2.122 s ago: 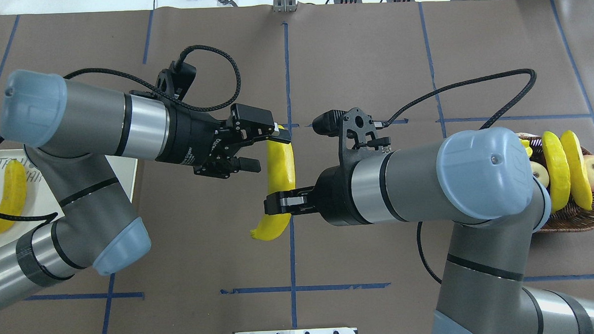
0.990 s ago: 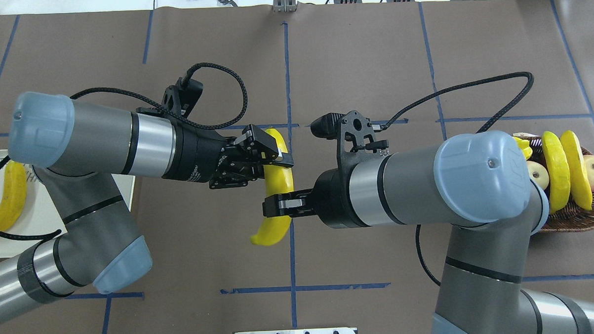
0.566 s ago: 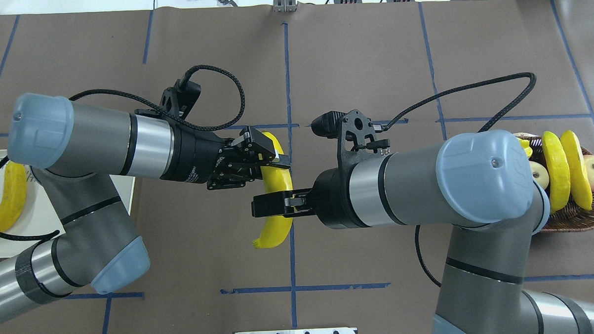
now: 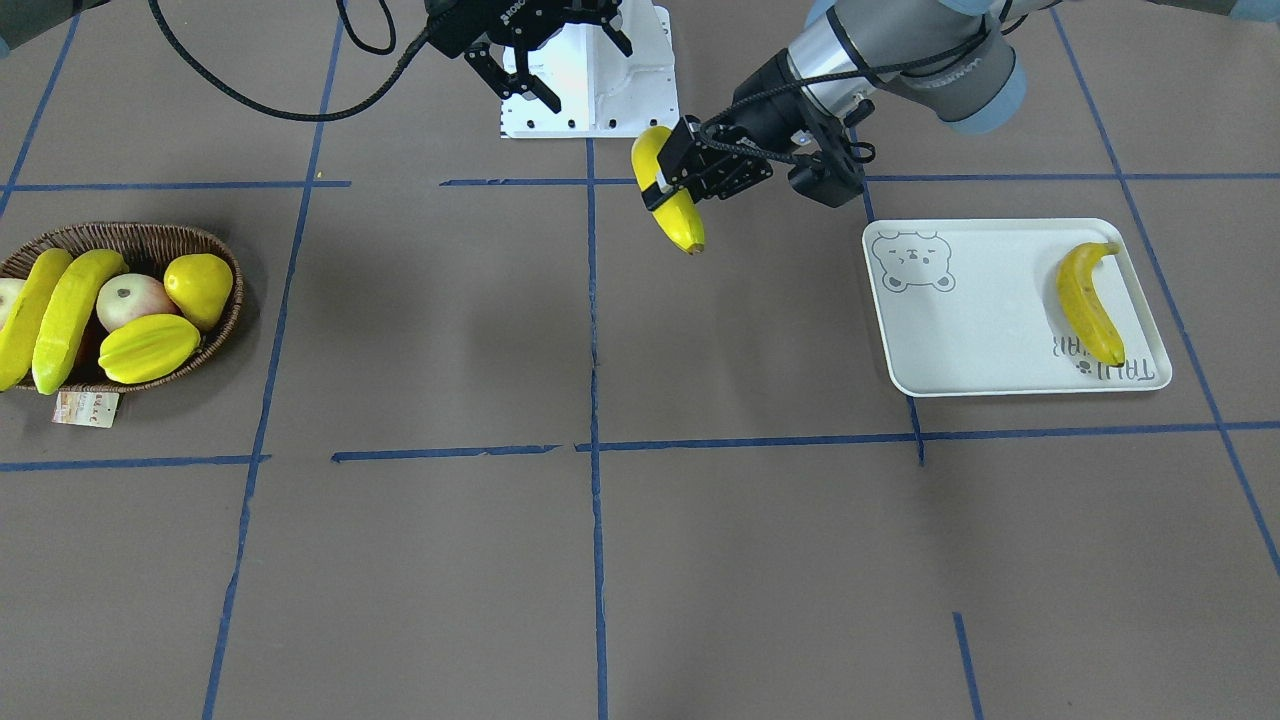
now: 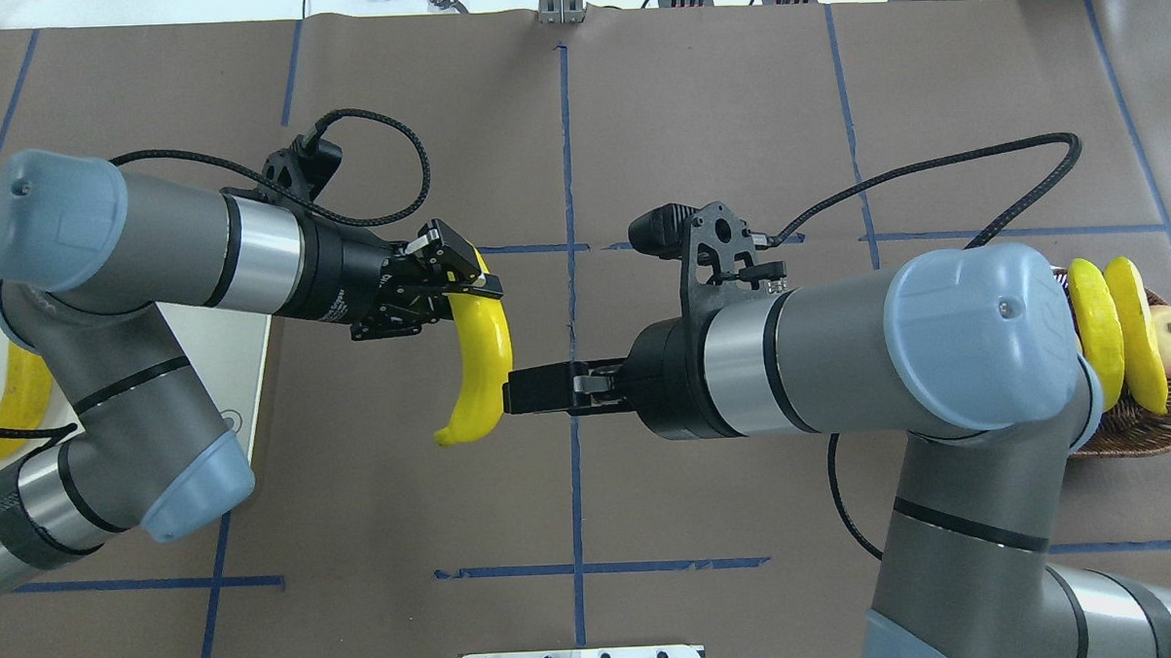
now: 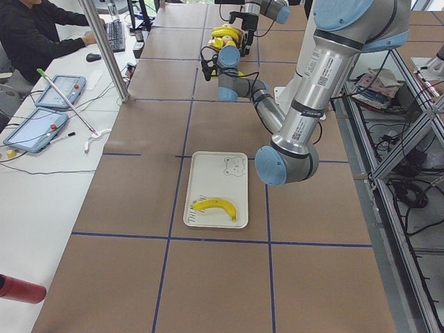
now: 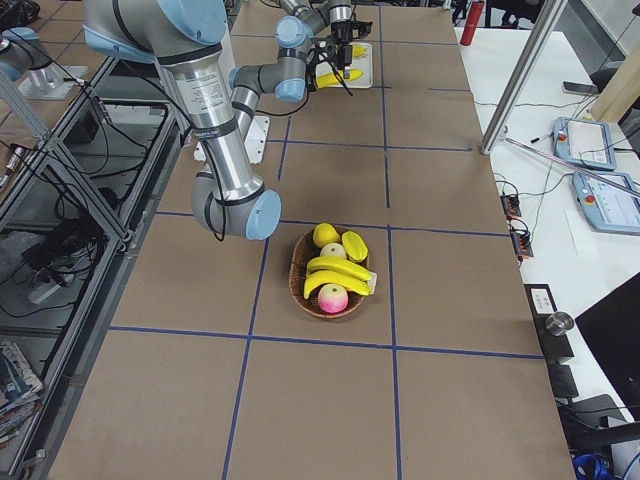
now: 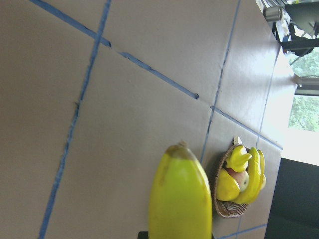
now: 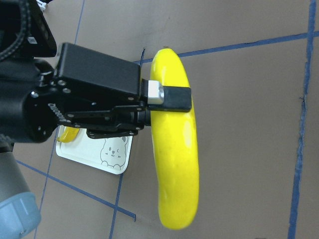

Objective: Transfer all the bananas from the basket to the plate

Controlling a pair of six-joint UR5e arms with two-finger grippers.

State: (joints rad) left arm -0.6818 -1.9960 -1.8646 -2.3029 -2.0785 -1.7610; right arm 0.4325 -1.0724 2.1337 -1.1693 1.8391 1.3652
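We see brown table point(image 4: 400, 560) crossed by blue tape lines point(image 4: 592, 300). Beside it, white desk point(image 6: 28, 187) with tablets point(image 6: 36, 130), keyboard point(image 6: 114, 35), seated person point(image 6: 35, 35). We note metal pole point(image 6: 104, 48) at table edge, cable-filled metal rack point(image 6: 388, 132) on opposite side, bright window point(image 8: 305, 107).

Bright yellow is noted on the banana point(image 5: 484, 362), its tip seemingly dark brown. Plate point(image 4: 985, 330): white, printed with a grey bear-face outline. Basket point(image 4: 120, 230): dark brown weave. Bench point(image 4: 700, 550): brown, gridded in blue tape.
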